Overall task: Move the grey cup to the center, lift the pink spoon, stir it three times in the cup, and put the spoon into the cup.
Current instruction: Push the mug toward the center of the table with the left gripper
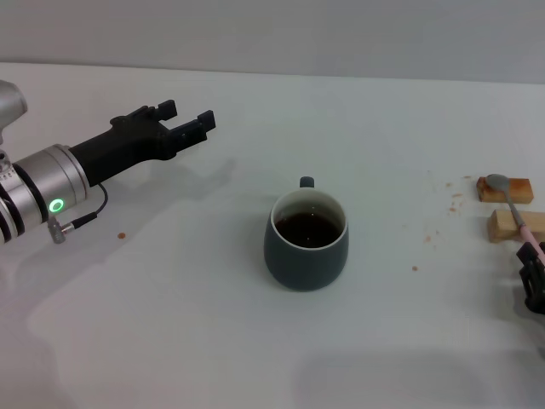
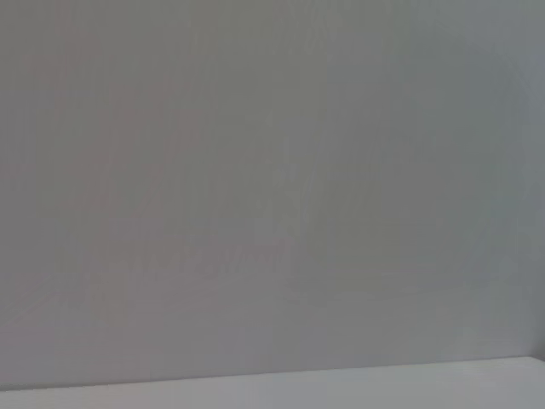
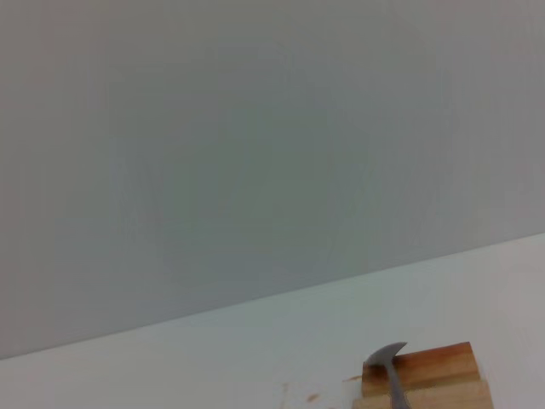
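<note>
The grey cup point(image 1: 306, 240) stands near the middle of the table with dark brown liquid in it, its small handle turned to the far side. My left gripper point(image 1: 186, 120) is open and empty, held above the table to the cup's far left. The pink spoon point(image 1: 516, 210) lies across two wooden blocks at the right, bowl on the far block. Its metal bowl also shows in the right wrist view point(image 3: 386, 357). My right gripper point(image 1: 533, 271) is at the right edge, closed on the spoon's handle, mostly out of view.
The two wooden blocks point(image 1: 502, 227) sit near the table's right edge; both show in the right wrist view point(image 3: 430, 371). Small brown crumbs point(image 1: 451, 203) are scattered left of the blocks and one point(image 1: 122, 235) lies by the left arm. The left wrist view shows mostly the grey wall.
</note>
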Controlling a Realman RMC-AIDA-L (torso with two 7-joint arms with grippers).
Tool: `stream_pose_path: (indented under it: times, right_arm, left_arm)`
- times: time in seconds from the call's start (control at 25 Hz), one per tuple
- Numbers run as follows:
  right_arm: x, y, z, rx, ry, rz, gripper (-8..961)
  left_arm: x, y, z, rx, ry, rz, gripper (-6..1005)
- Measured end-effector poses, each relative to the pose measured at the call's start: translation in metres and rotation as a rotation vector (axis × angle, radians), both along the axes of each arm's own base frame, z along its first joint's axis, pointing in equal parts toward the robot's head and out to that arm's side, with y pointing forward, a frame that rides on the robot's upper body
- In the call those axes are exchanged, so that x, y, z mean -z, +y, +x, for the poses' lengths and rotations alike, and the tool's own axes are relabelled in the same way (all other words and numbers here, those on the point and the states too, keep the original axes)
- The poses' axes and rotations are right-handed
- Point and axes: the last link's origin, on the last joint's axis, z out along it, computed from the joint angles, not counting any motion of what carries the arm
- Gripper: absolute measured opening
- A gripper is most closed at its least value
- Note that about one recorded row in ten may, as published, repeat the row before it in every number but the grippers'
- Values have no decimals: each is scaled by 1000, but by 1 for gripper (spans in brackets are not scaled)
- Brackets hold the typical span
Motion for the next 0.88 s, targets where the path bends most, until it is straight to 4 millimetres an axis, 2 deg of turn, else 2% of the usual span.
stream_pose_path:
  times: [0.88]
  right_arm:
    - [1,0,0,0,3,-1,130]
  left_arm:
    - [1,-2,-2,-5,-2,-1,829]
